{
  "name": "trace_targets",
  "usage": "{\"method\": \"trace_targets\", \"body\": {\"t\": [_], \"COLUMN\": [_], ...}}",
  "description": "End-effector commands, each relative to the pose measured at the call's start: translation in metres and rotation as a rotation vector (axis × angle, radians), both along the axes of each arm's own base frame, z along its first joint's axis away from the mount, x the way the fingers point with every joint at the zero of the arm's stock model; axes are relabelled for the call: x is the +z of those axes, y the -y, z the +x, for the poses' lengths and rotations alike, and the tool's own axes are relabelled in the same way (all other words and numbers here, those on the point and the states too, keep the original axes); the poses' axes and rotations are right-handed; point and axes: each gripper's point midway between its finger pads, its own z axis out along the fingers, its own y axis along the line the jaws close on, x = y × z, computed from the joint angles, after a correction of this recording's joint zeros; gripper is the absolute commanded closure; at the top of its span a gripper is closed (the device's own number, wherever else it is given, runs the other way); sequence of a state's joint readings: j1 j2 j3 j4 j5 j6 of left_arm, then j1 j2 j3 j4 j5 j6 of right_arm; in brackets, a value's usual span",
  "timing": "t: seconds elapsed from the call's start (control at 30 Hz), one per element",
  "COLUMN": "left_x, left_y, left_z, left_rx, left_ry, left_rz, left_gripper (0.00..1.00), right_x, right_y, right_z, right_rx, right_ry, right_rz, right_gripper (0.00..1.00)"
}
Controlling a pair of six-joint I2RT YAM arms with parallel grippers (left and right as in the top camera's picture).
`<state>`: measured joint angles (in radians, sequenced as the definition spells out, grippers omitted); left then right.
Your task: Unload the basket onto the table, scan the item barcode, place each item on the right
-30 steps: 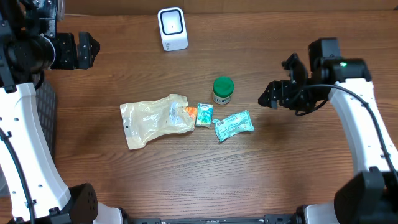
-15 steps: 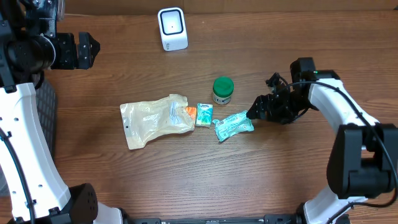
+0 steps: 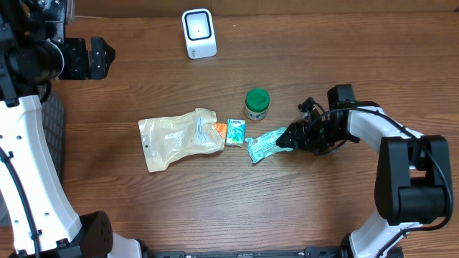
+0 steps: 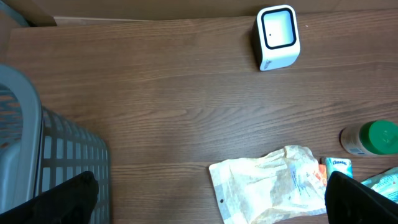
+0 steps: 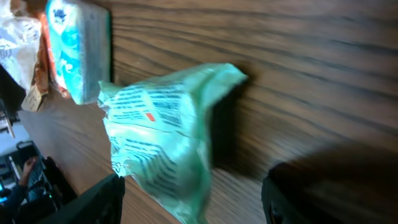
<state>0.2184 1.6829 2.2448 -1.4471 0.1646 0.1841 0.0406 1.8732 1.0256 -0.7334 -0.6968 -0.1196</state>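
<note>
Overhead, the teal packet (image 3: 265, 145) is lying on the table (image 3: 323, 208) just below the green-lidded jar (image 3: 257, 104). The right gripper (image 3: 292, 136) is sitting at its right end, fingers spread, with the packet's edge poking between them, not pinched.

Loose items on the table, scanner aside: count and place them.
4: crumpled bag left, tissue pack beside it, green-lidded jar behind, teal pouch rightmost. Orange bit at the bag's edge may be another.
</note>
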Motion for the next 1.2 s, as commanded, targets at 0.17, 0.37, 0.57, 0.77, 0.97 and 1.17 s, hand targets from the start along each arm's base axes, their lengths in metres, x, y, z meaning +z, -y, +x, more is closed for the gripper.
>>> {"method": "trace_targets", "body": {"t": [0.17,0.37,0.57,0.77,0.97,1.17], "left_x": [0.003,0.003,0.003,0.003,0.003,0.003], "left_y": [0.002,0.002,0.002,0.002,0.001,0.001], "left_z": [-0.001,-0.001,-0.001,-0.001,-0.001,-0.001], "left_rx": [-0.016,-0.017,-0.017,-0.016,-0.016,-0.016], "left_ry": [0.011,0.011,0.011,0.011,0.011,0.011], "left_rz": [0.002,0.003,0.002,0.002,0.003,0.003], "left_gripper": [0.01,0.01,0.00,0.00,0.00,0.00], "right_x": [-0.017,-0.025,-0.022,-0.016,-0.016,-0.014], "right_y": [-0.019,-0.017,-0.020,-0.023,-0.022,-0.019], "right_z": [0.000,-0.008,-0.009,-0.005,-0.003,0.006], "right_rx": [-0.007,-0.017,-0.016,-0.014,-0.014,-0.021], "right_ry": [-0.044,-0.105,-0.108,-0.101,-0.093,-0.064], "right_rz": [0.024,0.019,0.043,0.064,0.055,0.044], "right_gripper": [0.46,0.74,0.96,0.96,0.58,0.49]}}
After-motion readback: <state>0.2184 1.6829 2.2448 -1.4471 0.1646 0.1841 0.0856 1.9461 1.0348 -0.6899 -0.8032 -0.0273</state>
